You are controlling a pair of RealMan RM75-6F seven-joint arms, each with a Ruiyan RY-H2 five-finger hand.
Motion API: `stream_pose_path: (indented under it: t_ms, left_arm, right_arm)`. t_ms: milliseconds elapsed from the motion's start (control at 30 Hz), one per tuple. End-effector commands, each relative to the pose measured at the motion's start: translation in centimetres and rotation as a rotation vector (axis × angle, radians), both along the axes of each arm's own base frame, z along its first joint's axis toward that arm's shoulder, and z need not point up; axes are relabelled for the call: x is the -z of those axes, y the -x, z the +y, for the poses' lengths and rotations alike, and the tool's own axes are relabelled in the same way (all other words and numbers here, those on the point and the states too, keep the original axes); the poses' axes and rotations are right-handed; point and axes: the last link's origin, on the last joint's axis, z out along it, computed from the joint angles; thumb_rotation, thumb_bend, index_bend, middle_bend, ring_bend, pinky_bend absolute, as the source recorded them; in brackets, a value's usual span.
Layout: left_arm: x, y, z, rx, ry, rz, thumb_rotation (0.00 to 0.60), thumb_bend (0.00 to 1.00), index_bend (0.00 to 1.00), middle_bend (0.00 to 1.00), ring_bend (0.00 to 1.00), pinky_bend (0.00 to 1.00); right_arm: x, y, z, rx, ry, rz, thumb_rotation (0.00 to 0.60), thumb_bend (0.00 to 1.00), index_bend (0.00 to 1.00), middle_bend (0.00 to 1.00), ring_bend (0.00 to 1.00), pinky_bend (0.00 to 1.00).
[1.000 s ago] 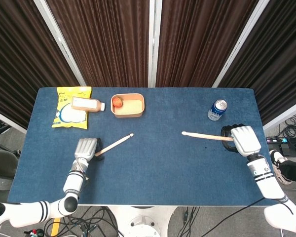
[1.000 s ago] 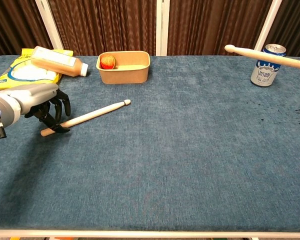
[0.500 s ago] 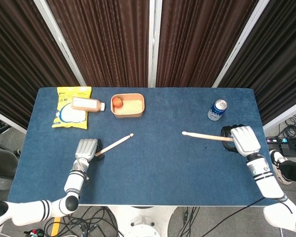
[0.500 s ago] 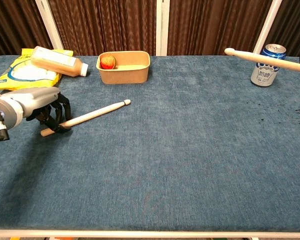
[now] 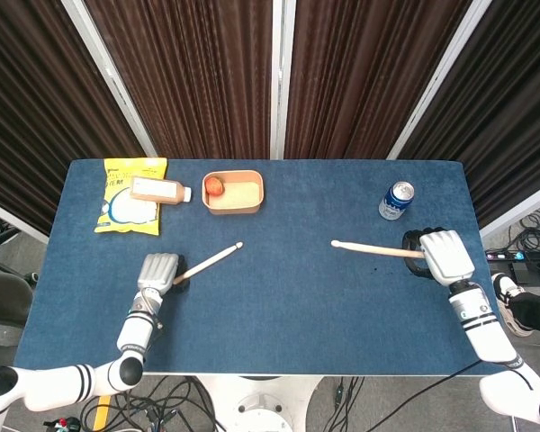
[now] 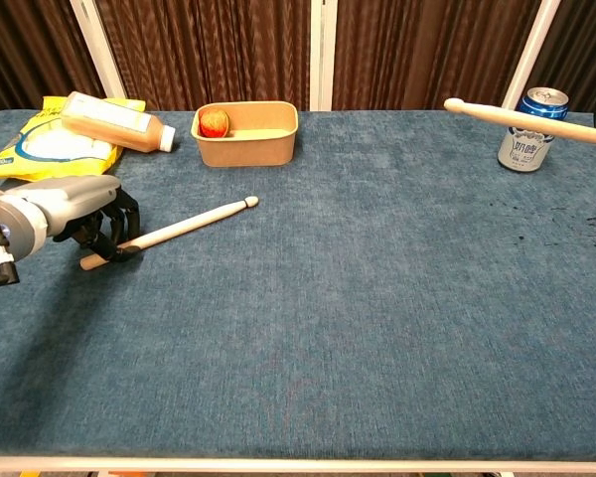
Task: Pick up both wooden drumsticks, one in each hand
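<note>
One wooden drumstick (image 5: 211, 259) lies slanted at the table's left, its tip pointing toward the far right; it shows again as the left drumstick (image 6: 184, 228) in the chest view. My left hand (image 5: 158, 270) has its fingers (image 6: 107, 231) curled round the stick's butt end, low over the cloth. The other drumstick (image 5: 371, 247) is held off the table by my right hand (image 5: 445, 255), tip pointing left. In the chest view this raised drumstick (image 6: 521, 116) crosses in front of the can, and the right hand itself is out of frame.
A blue can (image 5: 396, 200) stands just behind the right hand. At the back left lie a yellow snack bag (image 5: 119, 209) and a brown bottle (image 5: 159, 190). A tan box (image 5: 244, 193) with a small red fruit (image 5: 214, 186) sits back centre. The blue table (image 5: 288, 297) fills the views.
My left hand has drawn its fingers tighter round the left stick's butt, and the stick's tip has barely moved. The right stick has stayed at about the same height.
</note>
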Motion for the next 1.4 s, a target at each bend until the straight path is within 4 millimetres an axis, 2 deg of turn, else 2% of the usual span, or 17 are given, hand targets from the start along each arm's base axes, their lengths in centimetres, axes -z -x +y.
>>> stream_pose_path:
  t_ms: [33, 133, 267, 567, 733, 933, 1033, 1167, 1400]
  left_arm:
    - [0.1, 0.0, 0.0, 0.003, 0.001, 0.001, 0.528, 0.37, 0.49, 0.56, 0.69, 0.83]
    - [0.2, 0.0, -0.1, 0.006, 0.0, 0.002, 0.539, 0.37, 0.49, 0.56, 0.69, 0.83]
    - [0.2, -0.1, -0.1, 0.007, 0.002, 0.002, 0.592, 0.37, 0.49, 0.57, 0.69, 0.83]
    - [0.2, -0.1, 0.0, 0.026, -0.013, -0.022, 0.6, 0.4, 0.55, 0.64, 0.71, 0.83]
    - [-0.9, 0.4, 0.0, 0.059, -0.058, -0.102, 0.6, 0.45, 0.62, 0.71, 0.73, 0.85]
    - [-3.5, 0.7, 0.3, 0.111, -0.093, -0.257, 0.6, 0.48, 0.64, 0.73, 0.74, 0.85]
    - [-4.9, -0.2, 0.4, 0.15, -0.11, -0.38, 0.6, 0.48, 0.64, 0.73, 0.73, 0.85]
    - [-6.1, -2.0, 0.3, 0.227, -0.105, -0.54, 0.6, 0.48, 0.64, 0.73, 0.73, 0.85]
    - [-5.8, -5.5, -0.2, 0.369, -0.036, -0.719, 0.6, 0.48, 0.64, 0.73, 0.73, 0.85]
  right_arm:
    - [0.0, 0.0, 0.0, 0.0, 0.001, 0.0, 0.6, 0.5, 0.75, 0.66, 0.48, 0.49]
    - [-0.1, 0.0, 0.1, 0.002, 0.002, 0.0, 0.6, 0.5, 0.75, 0.66, 0.48, 0.49]
    - [-0.1, 0.2, 0.2, 0.005, 0.002, -0.001, 0.6, 0.5, 0.75, 0.66, 0.48, 0.49]
    - [0.0, 0.5, 0.6, 0.011, 0.005, -0.012, 0.6, 0.5, 0.75, 0.66, 0.49, 0.49]
    - [0.3, 1.2, 1.7, 0.035, 0.007, -0.074, 0.6, 0.53, 0.76, 0.66, 0.49, 0.49]
    - [1.7, 1.4, 3.4, 0.06, -0.037, -0.218, 0.6, 0.62, 0.78, 0.66, 0.51, 0.49]
    - [3.2, 0.4, 4.2, 0.056, -0.081, -0.313, 0.6, 0.64, 0.78, 0.66, 0.51, 0.49]
    - [5.6, -1.7, 4.9, 0.047, -0.156, -0.458, 0.6, 0.64, 0.79, 0.66, 0.51, 0.49]
    - [9.1, -7.0, 5.3, 0.0, -0.251, -0.656, 0.6, 0.66, 0.79, 0.66, 0.52, 0.49]
